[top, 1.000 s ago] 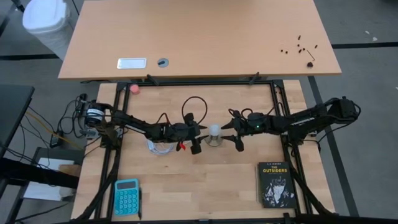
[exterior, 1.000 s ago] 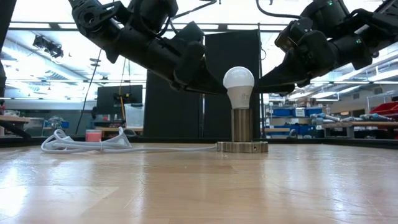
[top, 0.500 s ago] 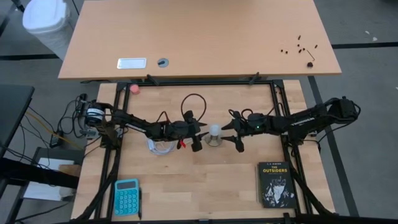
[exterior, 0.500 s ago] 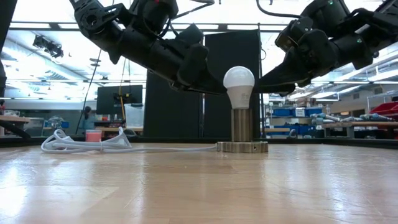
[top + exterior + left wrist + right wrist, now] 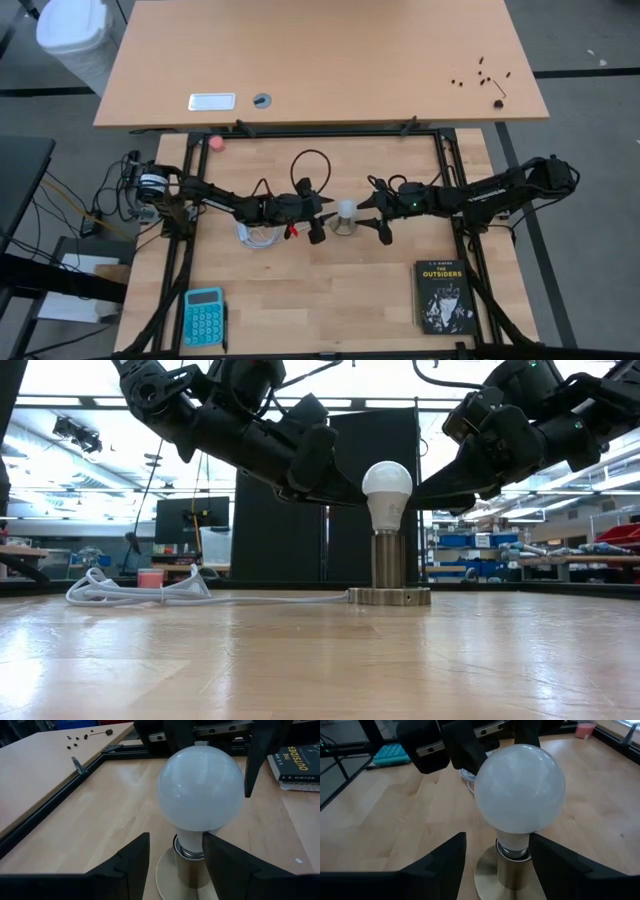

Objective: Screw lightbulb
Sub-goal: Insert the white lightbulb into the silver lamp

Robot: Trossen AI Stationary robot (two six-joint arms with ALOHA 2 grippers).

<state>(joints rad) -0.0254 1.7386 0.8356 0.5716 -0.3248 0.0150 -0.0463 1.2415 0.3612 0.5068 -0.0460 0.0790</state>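
Observation:
The white lightbulb (image 5: 346, 209) stands upright with its grey screw base in a metal socket post (image 5: 388, 560) on a round disc (image 5: 390, 596) at mid-table. My left gripper (image 5: 325, 215) is open at the bulb's left, its fingers (image 5: 135, 860) level with the neck below the globe (image 5: 200, 787). My right gripper (image 5: 370, 212) is open at the bulb's right, its fingers (image 5: 445, 860) also low, short of the bulb (image 5: 520, 787). My left gripper comes level from the table's left. One fingertip (image 5: 215, 852) stands right at the bulb's neck (image 5: 192, 837), under the globe. I cannot tell whether it touches. The bulb stays seated in the socket.
A white cord (image 5: 130, 592) runs from the socket disc to a coil (image 5: 255, 235) under the left arm. A black book (image 5: 443, 296) lies near right, a blue calculator (image 5: 203, 316) near left. Black frame rails (image 5: 320, 132) border the table.
My left gripper has edged slightly toward the bulb. The bulb's globe now stands a touch higher and nearer the right gripper, while the socket has stayed put.

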